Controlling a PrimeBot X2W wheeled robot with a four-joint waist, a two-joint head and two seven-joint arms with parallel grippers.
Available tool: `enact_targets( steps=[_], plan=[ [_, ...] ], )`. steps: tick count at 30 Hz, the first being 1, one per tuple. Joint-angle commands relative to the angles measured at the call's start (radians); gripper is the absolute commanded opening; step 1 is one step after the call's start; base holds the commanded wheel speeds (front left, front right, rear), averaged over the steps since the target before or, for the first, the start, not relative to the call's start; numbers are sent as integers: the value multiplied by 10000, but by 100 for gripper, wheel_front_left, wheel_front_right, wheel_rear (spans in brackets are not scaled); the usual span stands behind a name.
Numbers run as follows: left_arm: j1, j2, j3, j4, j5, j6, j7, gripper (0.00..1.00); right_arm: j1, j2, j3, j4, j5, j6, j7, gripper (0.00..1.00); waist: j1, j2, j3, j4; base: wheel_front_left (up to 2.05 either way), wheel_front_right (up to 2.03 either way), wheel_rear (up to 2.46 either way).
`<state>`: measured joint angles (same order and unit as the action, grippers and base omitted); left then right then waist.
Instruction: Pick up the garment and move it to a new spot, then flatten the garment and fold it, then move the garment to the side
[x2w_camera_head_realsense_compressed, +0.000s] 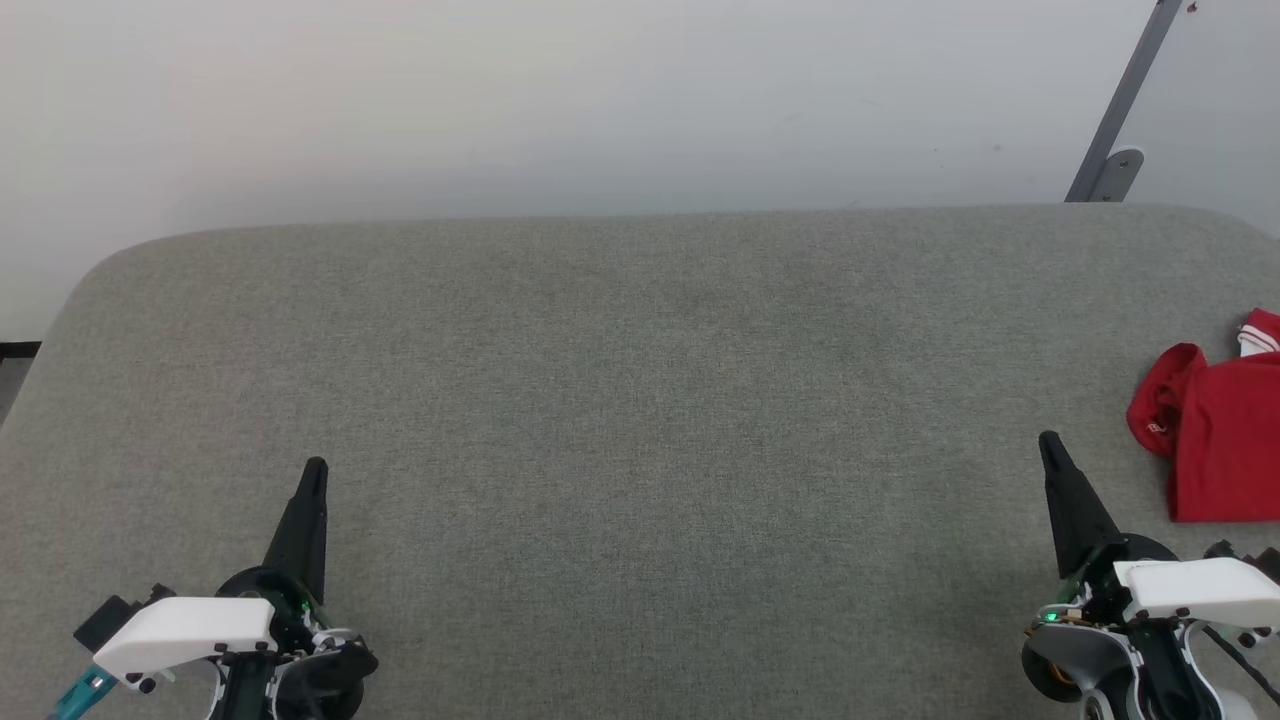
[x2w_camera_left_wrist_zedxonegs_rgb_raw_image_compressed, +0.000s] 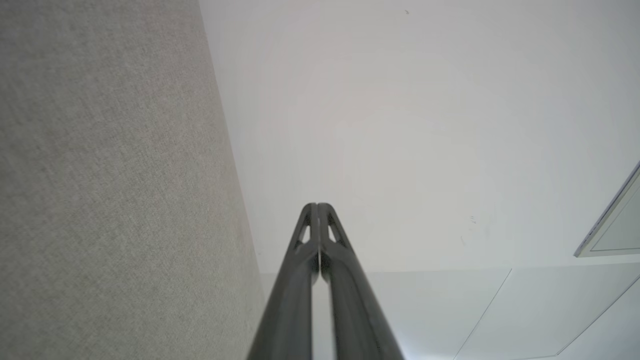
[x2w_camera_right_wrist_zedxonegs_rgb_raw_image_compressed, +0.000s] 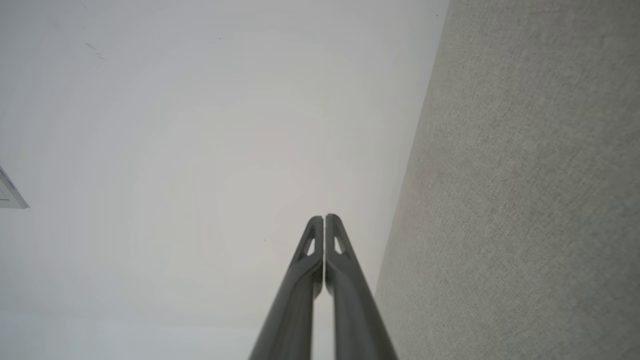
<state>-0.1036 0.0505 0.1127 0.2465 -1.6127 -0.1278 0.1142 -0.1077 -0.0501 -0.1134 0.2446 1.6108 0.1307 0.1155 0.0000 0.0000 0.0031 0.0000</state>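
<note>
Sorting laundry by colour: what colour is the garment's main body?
The garment is red; best seen in the head view.
</note>
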Motion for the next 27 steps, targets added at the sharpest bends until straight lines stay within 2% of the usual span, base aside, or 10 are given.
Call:
enact_targets(
  steps=[1,27],
  plan=[
    [-130,4,7,0,-8,-53,26,0,-39,21,-12,26,39,0,9,0,0,0,0,0,0,0,0],
    [-131,0,16,0,0,-54,31,0,-39,21,-8,26,40,0,8,0,0,0,0,0,0,0,0]
  ],
)
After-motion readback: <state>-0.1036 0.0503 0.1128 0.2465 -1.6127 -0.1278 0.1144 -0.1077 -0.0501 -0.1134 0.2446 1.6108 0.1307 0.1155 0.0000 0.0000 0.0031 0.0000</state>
